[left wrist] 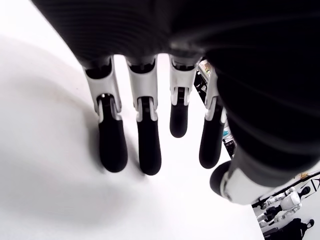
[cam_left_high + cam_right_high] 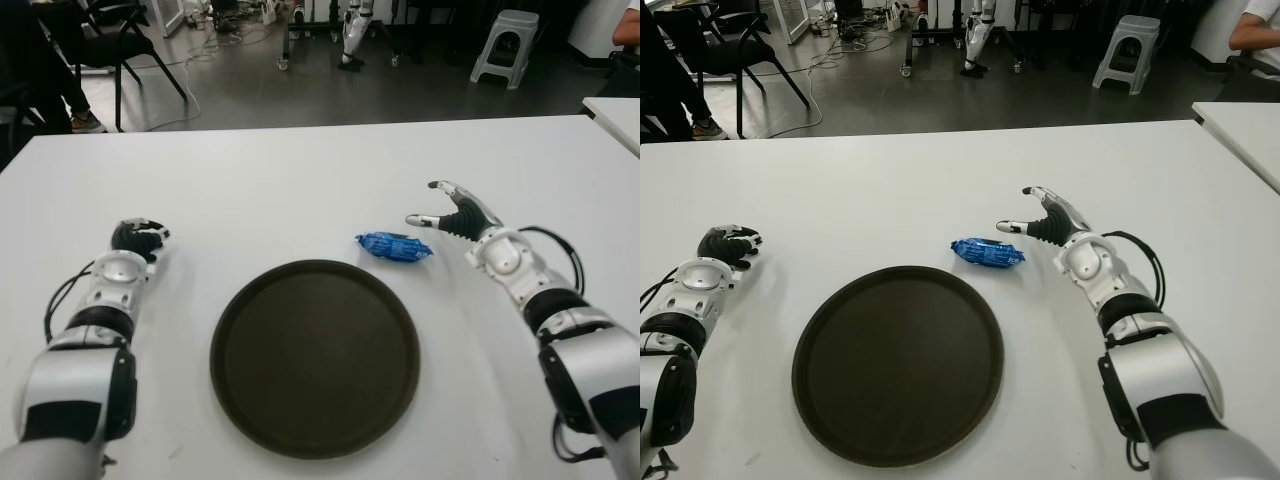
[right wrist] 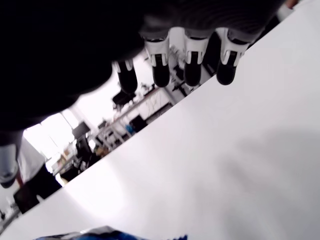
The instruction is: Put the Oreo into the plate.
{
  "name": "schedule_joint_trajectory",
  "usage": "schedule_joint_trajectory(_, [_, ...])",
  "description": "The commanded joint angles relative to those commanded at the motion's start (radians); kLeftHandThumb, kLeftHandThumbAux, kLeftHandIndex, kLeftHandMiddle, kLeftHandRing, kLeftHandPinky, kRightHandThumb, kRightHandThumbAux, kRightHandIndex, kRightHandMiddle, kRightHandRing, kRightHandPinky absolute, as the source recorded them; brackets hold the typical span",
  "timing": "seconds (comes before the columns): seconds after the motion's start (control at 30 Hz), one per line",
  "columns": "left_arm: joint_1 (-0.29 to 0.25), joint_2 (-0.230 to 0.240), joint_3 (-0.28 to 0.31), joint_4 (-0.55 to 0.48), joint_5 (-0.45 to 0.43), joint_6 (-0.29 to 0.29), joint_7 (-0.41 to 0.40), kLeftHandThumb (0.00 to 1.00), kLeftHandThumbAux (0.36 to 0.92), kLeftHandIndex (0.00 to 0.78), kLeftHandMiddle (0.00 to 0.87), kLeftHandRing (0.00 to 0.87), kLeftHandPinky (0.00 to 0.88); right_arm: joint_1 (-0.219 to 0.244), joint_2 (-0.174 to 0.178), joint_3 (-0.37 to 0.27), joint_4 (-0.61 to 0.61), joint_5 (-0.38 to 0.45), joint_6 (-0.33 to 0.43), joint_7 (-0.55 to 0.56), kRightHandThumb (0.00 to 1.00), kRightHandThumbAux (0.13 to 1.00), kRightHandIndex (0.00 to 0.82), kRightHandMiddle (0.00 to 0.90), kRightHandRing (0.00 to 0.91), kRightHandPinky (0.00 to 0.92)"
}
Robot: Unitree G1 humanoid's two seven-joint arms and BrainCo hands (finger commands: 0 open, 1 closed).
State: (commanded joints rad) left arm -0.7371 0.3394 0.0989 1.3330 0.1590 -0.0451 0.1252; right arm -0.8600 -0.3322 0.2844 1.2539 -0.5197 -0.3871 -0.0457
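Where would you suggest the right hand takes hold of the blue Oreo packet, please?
Probably across its middle, from above and from the robot's right. The Oreo packet lies flat on the table, long axis roughly left to right, just beyond the plate rim. The open right hand is already beside it.

White desk [image 2: 300, 190] spans the near field. Beyond its far edge, grey floor [image 2: 400, 90], smooth, with loose cables [image 2: 190, 60] trailing at far left. Black chair [image 2: 120, 40] stands far left; light grey plastic stool [image 2: 500, 45] far right. A second white table [image 2: 615, 115] edges in at right.
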Motion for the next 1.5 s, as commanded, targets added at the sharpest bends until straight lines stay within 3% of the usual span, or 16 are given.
schedule_joint_trajectory(0.67, [-0.001, -0.002, -0.011, -0.002, 0.011, -0.001, 0.011, 0.677, 0.725, 0.398, 0.167, 0.182, 0.198, -0.012, -0.037, 0.115, -0.148, -0.058, 0.052, 0.121, 0.000, 0.512, 0.000, 0.000, 0.000, 0.000])
schedule_joint_trajectory(1.0, [-0.005, -0.008, -0.013, -0.003, 0.009, -0.001, 0.011, 0.680, 0.725, 0.399, 0.180, 0.196, 0.194, -0.028, -0.062, 0.148, -0.165, -0.075, 0.016, 0.186, 0.000, 0.501, 0.000, 0.000, 0.000, 0.000])
schedule_joint_trajectory(1.5, [-0.012, -0.015, -0.010, -0.002, 0.006, 0.012, 0.013, 0.674, 0.727, 0.398, 0.145, 0.156, 0.161, -0.104, -0.076, 0.218, -0.142, -0.130, 0.021, 0.314, 0.000, 0.521, 0.000, 0.000, 0.000, 0.012])
